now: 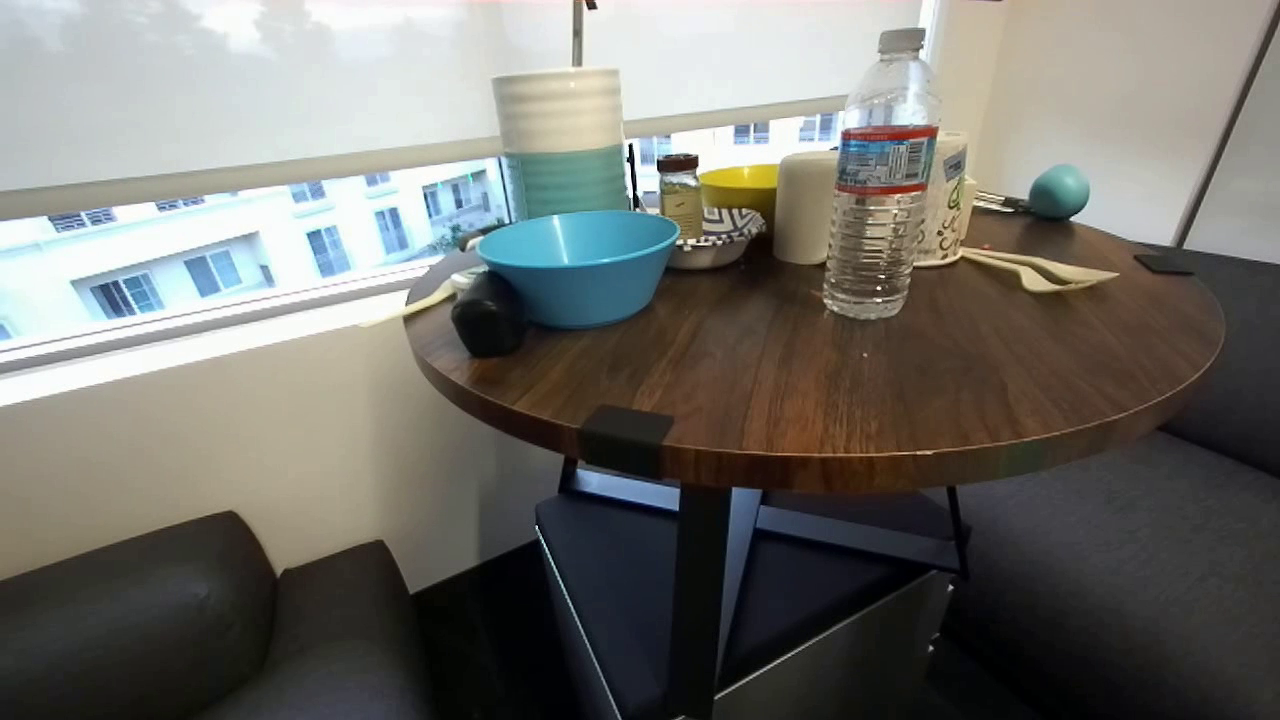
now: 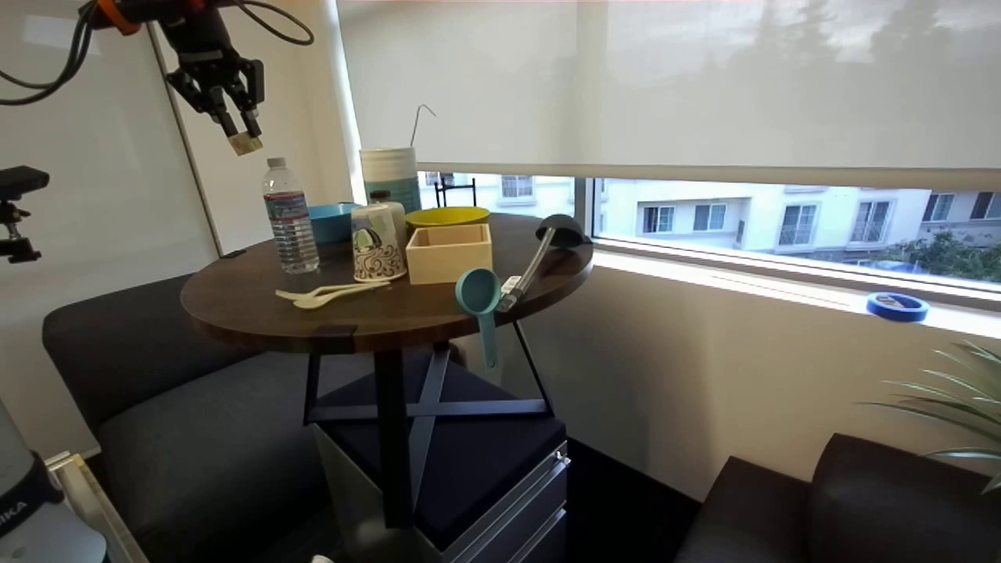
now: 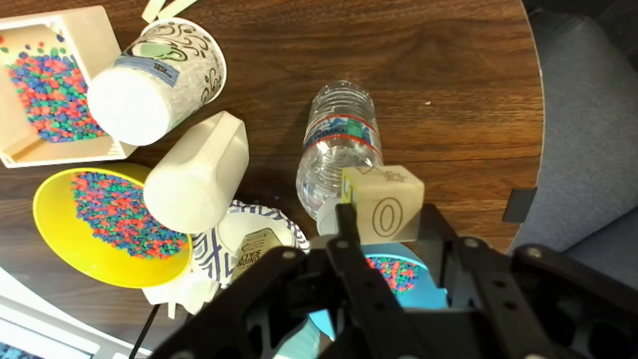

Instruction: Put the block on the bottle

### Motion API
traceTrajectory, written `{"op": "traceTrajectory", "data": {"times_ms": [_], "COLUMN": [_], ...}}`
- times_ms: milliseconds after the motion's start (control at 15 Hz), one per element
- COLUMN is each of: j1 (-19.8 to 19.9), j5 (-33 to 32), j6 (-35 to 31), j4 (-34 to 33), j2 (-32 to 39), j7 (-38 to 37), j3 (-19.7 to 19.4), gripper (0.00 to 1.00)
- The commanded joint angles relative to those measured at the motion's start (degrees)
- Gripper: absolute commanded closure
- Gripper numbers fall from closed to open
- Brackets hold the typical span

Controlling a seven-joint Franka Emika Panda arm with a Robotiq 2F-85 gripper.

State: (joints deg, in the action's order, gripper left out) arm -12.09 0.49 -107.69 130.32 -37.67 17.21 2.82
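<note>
The block (image 3: 389, 207), a pale cube with a 0 on a face, is in the air, pinched between the 2 fingers (image 3: 431, 234) of the tool (image 2: 241, 132). In an exterior view it hangs higher than the cap (image 2: 276, 163) of the bottle (image 2: 294, 234), with a gap between them; in the wrist view it partly hides the bottle's shoulder, with the cap just beside it, so whether it is squarely over the cap is hard to tell. The bottle stands upright on the table (image 1: 760, 400), capped and labelled. Near it are an upturned paper cup (image 3: 149, 87) and a white mug (image 3: 192, 184). Past these come a pale box (image 3: 92, 40) and a yellow bowl (image 3: 55, 224), both holding coloured bits (image 3: 60, 99), and a bowl with a patterned rim (image 3: 266, 212). A blue bowl (image 1: 580, 285) holds coloured bits too. Pale cutlery (image 1: 1078, 270) lies by the paper cup; farther out, a ladle (image 2: 559, 229) and a teal scoop (image 2: 478, 292) rest at the table's edge, the scoop's handle (image 2: 488, 344) jutting past it
</note>
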Motion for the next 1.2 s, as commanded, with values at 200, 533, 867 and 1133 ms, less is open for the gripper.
{"op": "traceTrajectory", "data": {"times_ms": [200,533,867,1133], "j1": [0.03,0.07,0.15,0.2], "j5": [0.33,0.53,0.62,0.66], "j6": [-2.17,-1.65,-0.45,0.92], "j4": [-3.04,-5.07,-6.82,-7.75], "j2": [3.68,6.21,8.25,9.24], "j7": [0.68,1.75,2.54,2.94], "j3": [-0.15,-0.76,-1.04,-1.05], "gripper": [0.9,0.9,0.9,0.9]}}
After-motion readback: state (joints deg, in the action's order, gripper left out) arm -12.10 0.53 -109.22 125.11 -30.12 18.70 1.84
